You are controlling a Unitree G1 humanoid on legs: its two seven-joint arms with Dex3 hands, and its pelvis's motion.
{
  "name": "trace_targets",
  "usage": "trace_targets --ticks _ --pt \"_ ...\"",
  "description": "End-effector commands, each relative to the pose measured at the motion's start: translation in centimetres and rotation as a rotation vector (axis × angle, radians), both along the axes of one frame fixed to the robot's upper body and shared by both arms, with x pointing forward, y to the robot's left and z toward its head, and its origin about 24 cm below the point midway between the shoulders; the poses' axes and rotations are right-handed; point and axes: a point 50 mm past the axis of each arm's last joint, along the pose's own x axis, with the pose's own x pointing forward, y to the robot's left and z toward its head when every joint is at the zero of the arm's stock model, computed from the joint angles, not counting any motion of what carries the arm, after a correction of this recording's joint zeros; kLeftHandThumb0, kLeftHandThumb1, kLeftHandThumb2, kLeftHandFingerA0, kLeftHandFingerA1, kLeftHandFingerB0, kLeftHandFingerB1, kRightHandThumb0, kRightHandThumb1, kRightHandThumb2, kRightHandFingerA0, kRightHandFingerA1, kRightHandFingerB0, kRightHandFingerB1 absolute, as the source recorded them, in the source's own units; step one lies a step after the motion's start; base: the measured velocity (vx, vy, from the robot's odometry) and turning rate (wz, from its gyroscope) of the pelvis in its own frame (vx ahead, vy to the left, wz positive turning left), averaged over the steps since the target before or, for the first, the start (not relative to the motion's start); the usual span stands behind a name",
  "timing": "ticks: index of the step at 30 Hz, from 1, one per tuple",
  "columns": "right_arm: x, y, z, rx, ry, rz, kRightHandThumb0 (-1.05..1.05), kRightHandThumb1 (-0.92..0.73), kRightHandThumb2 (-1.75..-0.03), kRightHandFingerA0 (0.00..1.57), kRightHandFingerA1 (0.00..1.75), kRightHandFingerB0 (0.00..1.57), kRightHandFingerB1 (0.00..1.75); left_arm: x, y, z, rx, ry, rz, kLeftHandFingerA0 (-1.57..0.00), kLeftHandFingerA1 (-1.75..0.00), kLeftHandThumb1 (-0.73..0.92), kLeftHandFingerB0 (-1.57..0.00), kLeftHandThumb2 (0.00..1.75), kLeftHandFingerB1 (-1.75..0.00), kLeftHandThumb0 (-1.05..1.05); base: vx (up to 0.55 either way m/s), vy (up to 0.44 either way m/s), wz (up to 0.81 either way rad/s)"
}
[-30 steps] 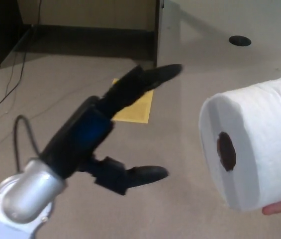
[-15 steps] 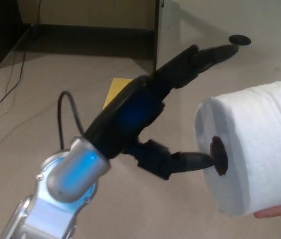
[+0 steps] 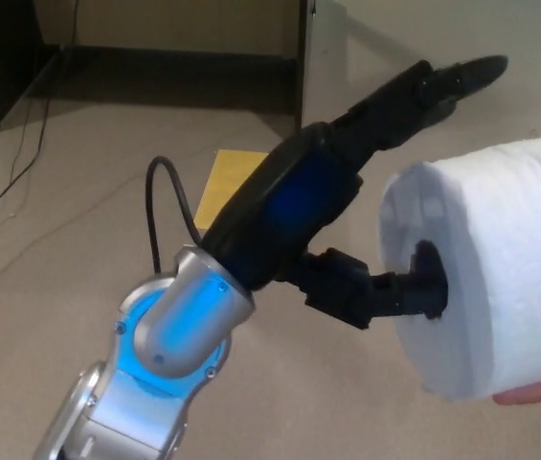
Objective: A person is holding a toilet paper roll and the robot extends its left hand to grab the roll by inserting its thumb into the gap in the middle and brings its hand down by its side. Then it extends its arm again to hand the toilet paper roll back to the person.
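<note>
left hand [image 3: 347, 206]: spread, thumb tip inside core hole | toilet paper roll [image 3: 500, 278]: held from below by person's fingers [image 3: 538, 391]

white toilet paper roll [image 3: 509, 268], black robot hand [image 3: 347, 201], yellow envelope [image 3: 222, 177], beige floor [image 3: 78, 192]

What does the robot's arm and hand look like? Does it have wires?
The left hand is glossy black with thick, jointed fingers and a chunky thumb. Its wrist is a rounded silver shell with a blue sheen. One black cable loops out behind the wrist.
</note>
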Motion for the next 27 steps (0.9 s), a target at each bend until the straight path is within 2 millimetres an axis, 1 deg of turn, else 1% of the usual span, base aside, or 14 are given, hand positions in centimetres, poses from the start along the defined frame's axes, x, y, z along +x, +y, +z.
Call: trace_targets --ticks 1,5,7,8,14,19,20,21,22,23,24,25,26,27 --pt "-0.4 -0.5 0.0 -0.020 0.020 0.006 -0.35 -0.67 -0.60 0.75 0.65 0.61 0.43 0.1 -0.2 -0.5 0.004 0.009 0.026 -0.24 -0.41 0.38 -0.13 0.63 -0.33 -0.51 0.00 0.000 0.00" --pt "-0.4 -0.5 -0.1 -0.011 0.019 -0.003 -0.34 -0.66 -0.60 0.75 0.62 0.61 0.44 0.1 -0.1 -1.1 -0.005 0.041 0.013 -0.25 -0.40 0.37 -0.15 0.62 -0.33 -0.49 0.00 0.000 0.00" --pt "-0.3 -0.5 0.0 -0.019 0.015 0.000 -0.34 -0.65 -0.60 0.77 0.64 0.62 0.44 0.3 0.1 -1.5 0.008 0.048 0.027 -0.27 -0.42 0.38 -0.16 0.63 -0.34 -0.50 0.00 0.000 0.00" --pt "-0.2 -0.6 0.1 -0.024 0.013 0.003 -0.34 -0.65 -0.59 0.76 0.68 0.63 0.44 0.3 0.1 -1.5 0.012 0.050 0.033 -0.27 -0.42 0.38 -0.17 0.63 -0.34 -0.50 0.00 0.000 0.00" --pt "-0.1 -0.6 0.2 -0.015 0.008 -0.001 -0.36 -0.66 -0.60 0.76 0.66 0.62 0.44 0.5 -0.2 -1.1 0.017 0.030 0.037 -0.26 -0.41 0.38 -0.17 0.63 -0.34 -0.49 0.00 0.000 0.00" --pt "0.0 -0.5 0.2 -0.004 -0.001 -0.008 -0.34 -0.66 -0.59 0.78 0.68 0.63 0.45 0.3 -1.4 -0.2 0.030 0.007 0.014 -0.35 -0.43 0.40 -0.19 0.64 -0.35 -0.49 0.00 0.000 0.00" --pt "0.2 -0.4 0.3 -0.005 -0.004 -0.007 -0.34 -0.65 -0.59 0.77 0.66 0.62 0.45 0.4 -1.7 -0.2 0.014 0.022 -0.003 -0.45 -0.39 0.50 -0.25 0.55 -0.30 -0.37 0.00 0.000 0.00" --pt "0.3 -0.4 0.4 -0.005 -0.007 -0.006 -0.34 -0.66 -0.59 0.77 0.66 0.62 0.45 0.4 -1.9 -0.2 -0.002 0.031 -0.025 -0.55 -0.43 0.57 -0.28 0.58 -0.31 -0.33 0.00 0.000 0.00" --pt "0.4 -0.4 0.5 -0.004 -0.011 -0.007 -0.33 -0.65 -0.59 0.78 0.67 0.62 0.45 0.4 -2.1 -0.3 0.003 0.030 -0.047 -0.87 -0.51 0.72 -0.38 0.62 -0.33 -0.28 0.00 0.000 0.00" --pt "0.5 -0.4 0.5 -0.006 -0.012 -0.006 -0.34 -0.65 -0.59 0.78 0.66 0.63 0.44 0.5 -2.2 -0.3 0.006 0.034 -0.063 -1.01 -0.53 0.77 -0.50 0.64 -0.36 -0.22 0.00 0.000 0.00" --pt "0.5 -0.5 0.5 -0.010 -0.013 -0.005 -0.34 -0.65 -0.59 0.78 0.66 0.63 0.44 0.5 -2.3 -0.4 0.008 0.041 -0.076 -1.01 -0.53 0.77 -0.50 0.64 -0.36 -0.22 0.00 0.000 0.00" --pt "0.6 -0.5 0.7 -0.012 -0.019 0.000 -0.34 -0.65 -0.59 0.78 0.65 0.63 0.45 0.5 -2.3 -0.3 0.040 0.050 -0.077 -1.16 -0.56 0.77 -0.65 0.63 -0.40 -0.15 0.00 0.000 0.00" --pt "0.7 -0.5 0.7 -0.009 -0.023 0.003 -0.33 -0.65 -0.59 0.78 0.67 0.62 0.45 0.5 -2.3 -0.3 0.045 0.049 -0.073 -1.23 -0.59 0.77 -0.73 0.63 -0.43 -0.12 0.00 0.000 0.00" --pt "0.8 -0.4 0.8 -0.011 -0.026 0.005 -0.34 -0.65 -0.59 0.79 0.68 0.63 0.45 0.6 -2.3 -0.4 0.066 0.041 -0.055 -1.23 -0.75 0.77 -0.80 0.65 -0.48 -0.09 0.00 0.000 0.00"
